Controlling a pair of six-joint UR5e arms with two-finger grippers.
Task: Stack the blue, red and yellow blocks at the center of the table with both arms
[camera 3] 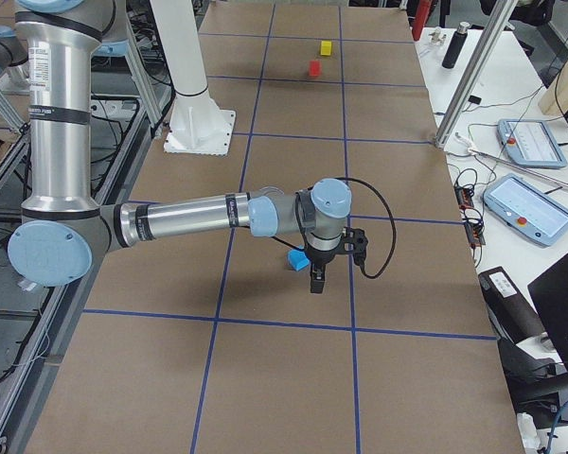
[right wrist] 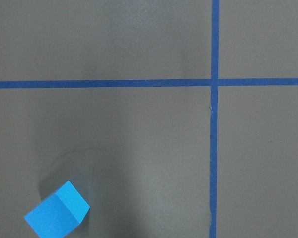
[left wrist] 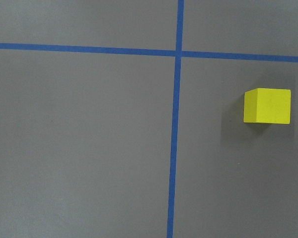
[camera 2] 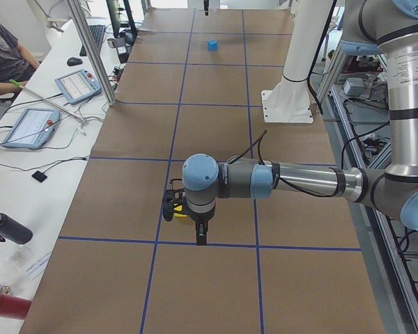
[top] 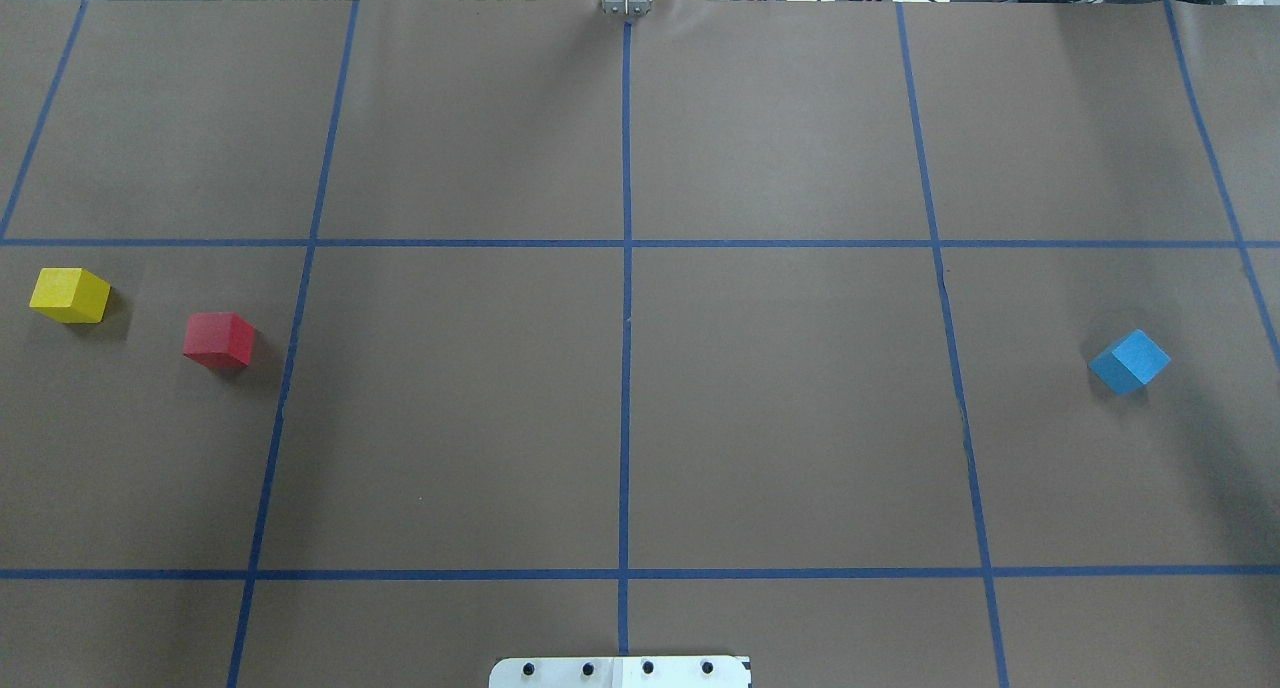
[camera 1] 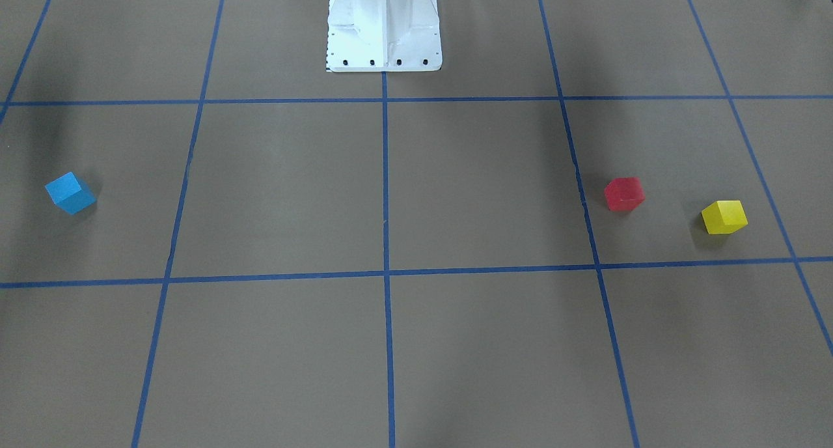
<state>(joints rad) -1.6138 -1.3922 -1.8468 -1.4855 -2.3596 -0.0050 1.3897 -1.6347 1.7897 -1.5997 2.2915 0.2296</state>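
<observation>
On the brown table [top: 450, 418], the blue block [top: 1128, 361] lies alone at the right. The red block [top: 218, 340] and yellow block [top: 70, 295] lie close together at the far left. No arm shows in the overhead or front views. My left gripper [camera 2: 200, 240] hangs high above the table beside the yellow block [camera 2: 182, 214], which its wrist camera sees as a yellow block [left wrist: 267, 105] at the right. My right gripper [camera 3: 315, 284] hangs over the blue block [camera 3: 296, 258], which shows low left as the blue block [right wrist: 57, 210]. Whether either gripper is open, I cannot tell.
The white pedestal [camera 1: 384, 31] stands at the robot's edge of the table, on the middle tape line. A side bench with tablets [camera 2: 29, 126] and a seated person [camera 2: 3, 56] runs along the far edge. Aluminium posts [camera 3: 464, 85] rise there.
</observation>
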